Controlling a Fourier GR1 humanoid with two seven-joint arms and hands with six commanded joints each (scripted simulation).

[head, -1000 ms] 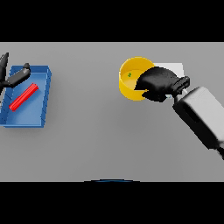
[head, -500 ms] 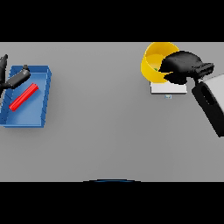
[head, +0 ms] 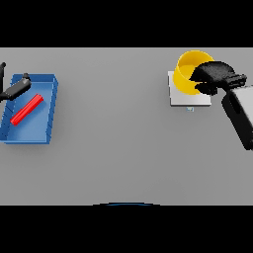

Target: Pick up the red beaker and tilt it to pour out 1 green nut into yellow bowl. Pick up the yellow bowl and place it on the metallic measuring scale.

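At the far left edge of the grey counter [head: 118, 148], the left hand [head: 15, 89] hangs over the upper left corner of a blue tray [head: 49, 111], its dark fingers stretched out fairly straight and closed on nothing; whether it touches the tray rim cannot be told. Inside the tray lies a long red piece [head: 27, 109], set on a slant, which is the only red thing in view and looks more like a bar than a beaker. The middle of the counter holds nothing else to name. Toward the upper right sits the metallic measuring scale [head: 184, 99], a pale square plate, and the yellow bowl [head: 188, 74] is over its far half, with its open mouth facing up. The right hand [head: 215, 76] has its fingers curled round the bowl's right rim and holds it firmly, the white and grey forearm running down to the right edge. Whether the bowl's base rests on the plate or is just above it cannot be told. Compared with half a second ago, bowl and hand sit a little lower against the scale, and a second ago the bowl was further left, off the plate; the left hand and tray look unchanged.
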